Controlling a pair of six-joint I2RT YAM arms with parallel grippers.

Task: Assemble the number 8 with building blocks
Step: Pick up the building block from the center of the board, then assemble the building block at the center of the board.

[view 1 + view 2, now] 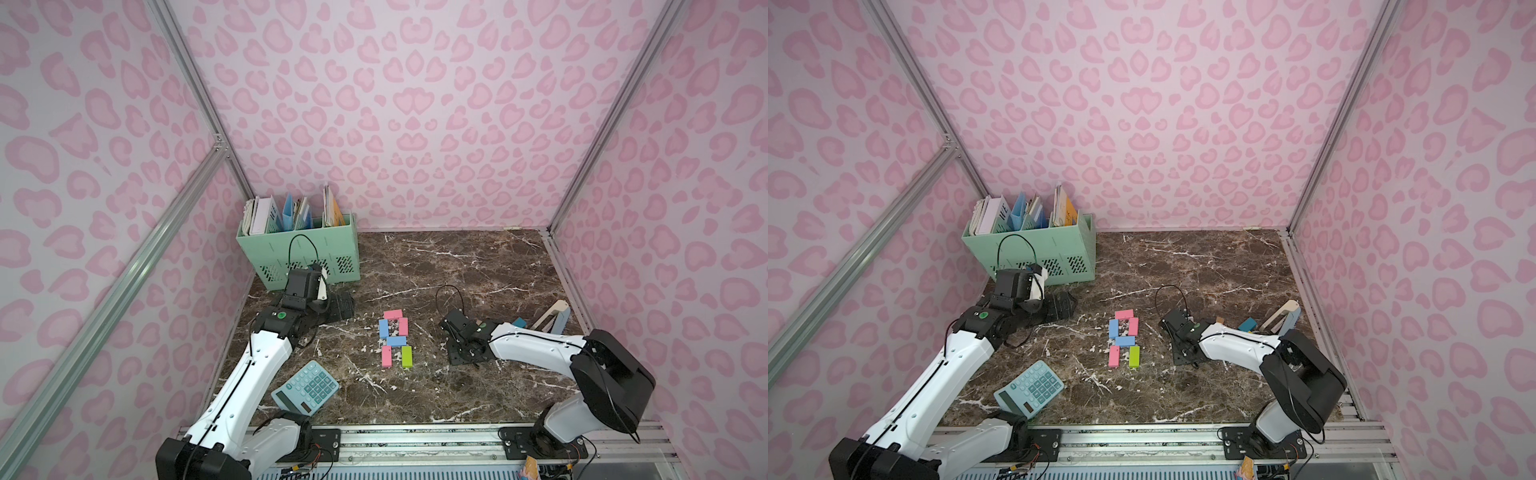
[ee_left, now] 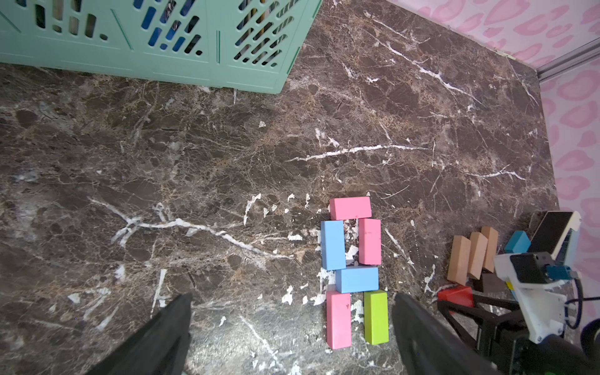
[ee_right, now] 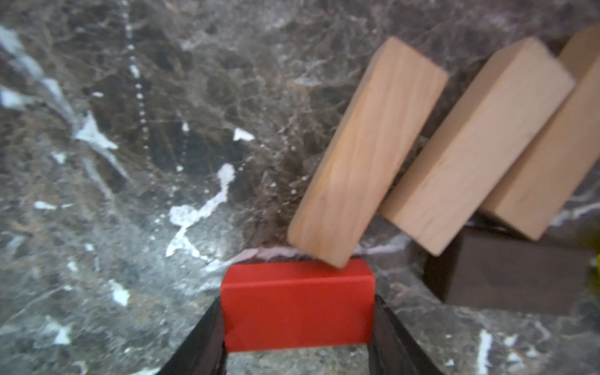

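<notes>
Several building blocks lie flat at the table's middle as a partial figure: a pink one (image 1: 392,314) on top, light blue (image 1: 383,328) and pink (image 1: 403,326) sides, a light blue bar (image 1: 395,341), then pink (image 1: 387,356) and green (image 1: 407,356) legs. To their right my right gripper (image 3: 297,324) is shut on a red block (image 3: 297,302), one finger pressed on each side. Three bare wood blocks (image 3: 367,152) lean beside it, next to a dark brown one (image 3: 506,276) and a teal one (image 2: 518,242). My left gripper (image 2: 292,302) hangs open and empty, left of the figure.
A mint-green file organizer (image 1: 299,249) with papers stands at the back left. A light-blue calculator (image 1: 305,386) lies at the front left, by the left arm. A white and blue wedge-shaped device (image 1: 555,316) sits against the right wall. Pink patterned walls close in three sides.
</notes>
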